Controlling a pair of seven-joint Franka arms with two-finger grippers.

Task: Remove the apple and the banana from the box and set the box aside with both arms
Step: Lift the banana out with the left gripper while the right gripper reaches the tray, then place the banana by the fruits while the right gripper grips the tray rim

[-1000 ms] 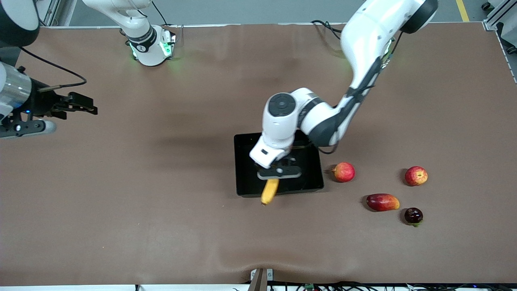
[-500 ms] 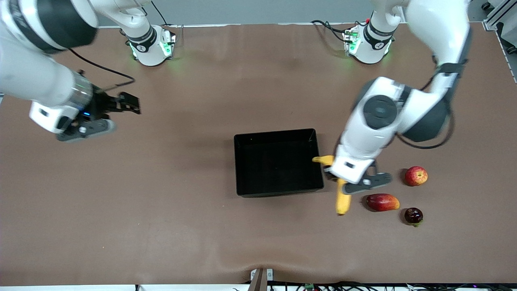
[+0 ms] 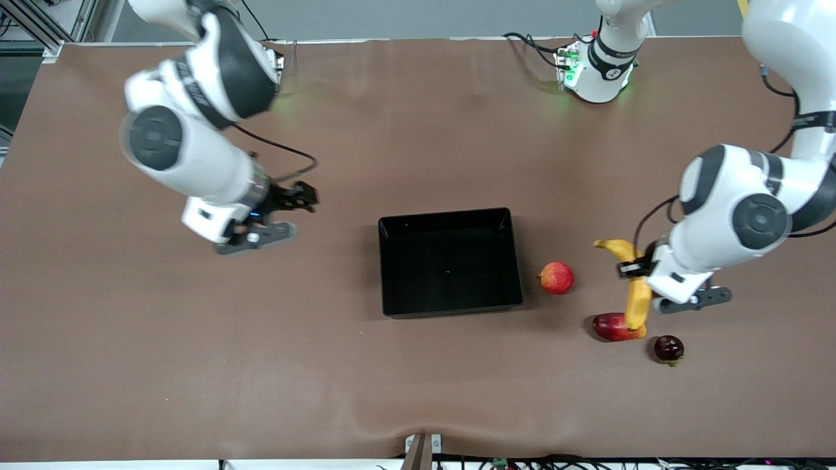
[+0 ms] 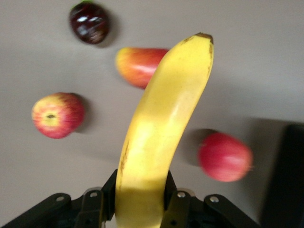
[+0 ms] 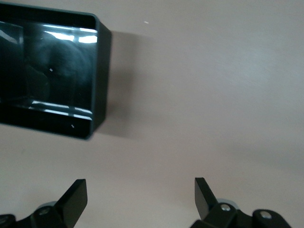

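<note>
The black tray lies mid-table and is empty; its corner shows in the right wrist view. My left gripper is shut on the yellow banana and holds it in the air over the loose fruits toward the left arm's end of the table. In the left wrist view the banana sits between the closed fingers. The dimpled red-yellow apple lies below it; the left arm hides it in the front view. My right gripper is open and empty over bare table beside the tray.
A round red fruit lies beside the tray toward the left arm's end. A long red-yellow fruit and a small dark fruit lie nearer the front camera, under and past the banana's tip.
My left arm has carried the banana from over the tray out over the loose fruits at its own end. My right arm has swung in from the table's edge toward the tray.
</note>
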